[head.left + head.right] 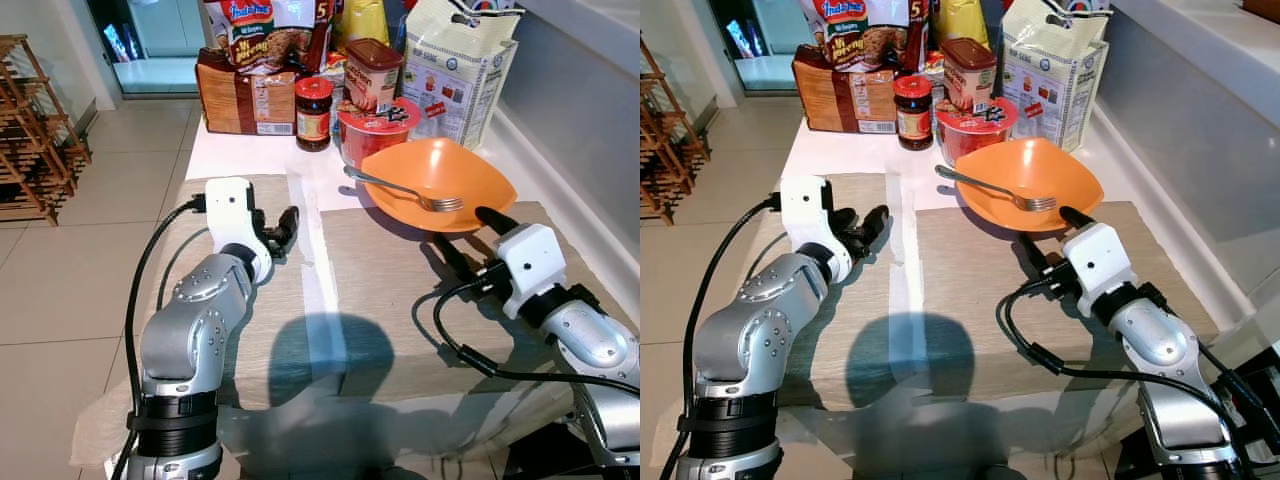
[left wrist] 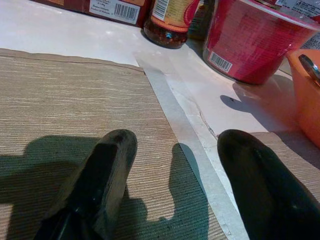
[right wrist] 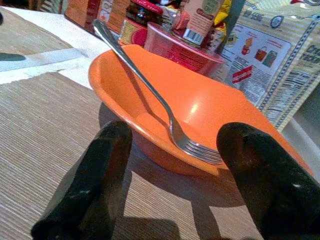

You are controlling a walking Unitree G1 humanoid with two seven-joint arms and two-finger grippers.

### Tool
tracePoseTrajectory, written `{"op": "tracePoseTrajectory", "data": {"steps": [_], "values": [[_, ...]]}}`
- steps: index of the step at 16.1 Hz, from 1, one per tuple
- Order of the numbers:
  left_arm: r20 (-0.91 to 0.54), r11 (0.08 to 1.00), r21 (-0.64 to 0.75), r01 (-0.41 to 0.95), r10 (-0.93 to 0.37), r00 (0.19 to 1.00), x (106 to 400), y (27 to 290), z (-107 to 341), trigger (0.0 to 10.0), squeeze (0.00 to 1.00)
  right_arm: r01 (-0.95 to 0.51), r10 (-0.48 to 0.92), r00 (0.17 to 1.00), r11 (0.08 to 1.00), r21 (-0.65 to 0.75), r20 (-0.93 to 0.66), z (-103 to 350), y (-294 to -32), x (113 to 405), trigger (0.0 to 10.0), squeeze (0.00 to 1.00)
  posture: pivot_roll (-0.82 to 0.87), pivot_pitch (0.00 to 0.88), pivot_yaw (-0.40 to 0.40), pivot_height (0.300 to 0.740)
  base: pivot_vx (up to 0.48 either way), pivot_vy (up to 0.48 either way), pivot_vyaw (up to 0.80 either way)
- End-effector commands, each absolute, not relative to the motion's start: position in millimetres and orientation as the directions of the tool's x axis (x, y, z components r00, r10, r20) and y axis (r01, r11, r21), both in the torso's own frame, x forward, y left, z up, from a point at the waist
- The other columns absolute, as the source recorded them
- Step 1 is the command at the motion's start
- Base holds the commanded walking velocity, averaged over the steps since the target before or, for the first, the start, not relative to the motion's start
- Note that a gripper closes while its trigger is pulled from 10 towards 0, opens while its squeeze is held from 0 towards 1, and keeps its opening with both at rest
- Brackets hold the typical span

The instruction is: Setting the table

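An orange bowl [image 1: 440, 180] rests on the far edge of the right woven placemat [image 1: 390, 285], and a metal fork [image 1: 400, 188] lies across it with its tines inside. My right gripper [image 1: 463, 228] is open just in front of the bowl's near rim and holds nothing; in the right wrist view the bowl [image 3: 200, 105] and fork [image 3: 150, 85] lie straight ahead of the gripper [image 3: 175, 145]. My left gripper [image 1: 282, 228] is open and holds nothing, low over the right edge of the left placemat [image 1: 290, 295], which also shows in the left wrist view [image 2: 65, 100].
Groceries crowd the back of the white table: a red noodle cup [image 1: 378, 125], a dark jar [image 1: 313, 113], brown noodle packs [image 1: 245, 95] and a white bag [image 1: 460, 70]. A wall ledge runs along the right. A wooden rack [image 1: 30, 130] stands on the floor at left.
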State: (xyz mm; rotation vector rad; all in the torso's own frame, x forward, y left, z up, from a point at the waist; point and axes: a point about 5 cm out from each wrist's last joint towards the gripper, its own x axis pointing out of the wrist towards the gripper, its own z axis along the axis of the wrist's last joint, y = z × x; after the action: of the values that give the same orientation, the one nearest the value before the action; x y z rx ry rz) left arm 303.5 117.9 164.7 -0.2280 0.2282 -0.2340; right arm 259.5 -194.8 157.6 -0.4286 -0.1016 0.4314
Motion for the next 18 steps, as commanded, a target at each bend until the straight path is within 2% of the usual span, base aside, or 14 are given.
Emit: {"op": "tracePoseTrajectory", "data": {"steps": [1, 12, 13, 14, 15, 16, 18], "values": [[-0.207, 0.948, -0.247, 0.201, -0.254, 0.945, 305, 116, 166, 10.0, 0.0, -0.411, 0.452, 0.892, 0.811, -0.415, -0.001, 160, -192, 256, 0.0, 0.0, -0.09, 0.0, -0.015, 0.74, 0.0, 0.0, 0.0], [-0.219, 0.945, -0.258, 0.203, -0.262, 0.94, 307, 115, 166, 10.0, 0.0, -0.411, 0.448, 0.894, 0.833, -0.37, 0.018, 173, -196, 256, 0.0, 0.0, -0.1, 0.0, -0.013, 0.74, 0.0, 0.0, 0.0], [-0.22, 0.945, -0.258, 0.201, -0.26, 0.94, 307, 115, 166, 10.0, 0.0, -0.341, 0.366, 0.931, 0.872, -0.35, 0.005, 169, -201, 260, 10.0, 0.0, -0.1, 0.0, -0.013, 0.74, 0.0, 0.0, 0.0], [-0.219, 0.946, -0.253, 0.2, -0.257, 0.941, 307, 115, 166, 10.0, 0.0, -0.242, 0.257, 0.966, 0.919, -0.31, 0.008, 166, -208, 264, 10.0, 0.0, -0.1, 0.0, -0.018, 0.74, 0.0, 0.0, 0.0], [-0.217, 0.948, -0.249, 0.197, -0.252, 0.943, 307, 116, 166, 10.0, 0.0, -0.159, 0.166, 0.986, 0.973, -0.165, 0.028, 162, -209, 262, 10.0, 0.0, -0.1, 0.0, -0.02, 0.74, 0.0, 0.0, 0.0], [-0.213, 0.952, -0.237, 0.196, -0.247, 0.945, 308, 117, 166, 10.0, 0.0, -0.142, 0.143, 0.99, 0.989, -0.049, 0.017, 155, -201, 255, 10.0, 0.0, -0.1, 0.0, -0.02, 0.74, 0.0, 0.0, 0.0], [-0.204, 0.953, -0.219, 0.208, -0.253, 0.946, 310, 118, 169, 10.0, 0.0, -0.154, 0.154, 0.988, 0.988, 0.03, 0.001, 148, -189, 246, 10.0, 0.0, -0.1, 0.0, -0.008, 0.74, 0.0, 0.0, 0.0]]}}
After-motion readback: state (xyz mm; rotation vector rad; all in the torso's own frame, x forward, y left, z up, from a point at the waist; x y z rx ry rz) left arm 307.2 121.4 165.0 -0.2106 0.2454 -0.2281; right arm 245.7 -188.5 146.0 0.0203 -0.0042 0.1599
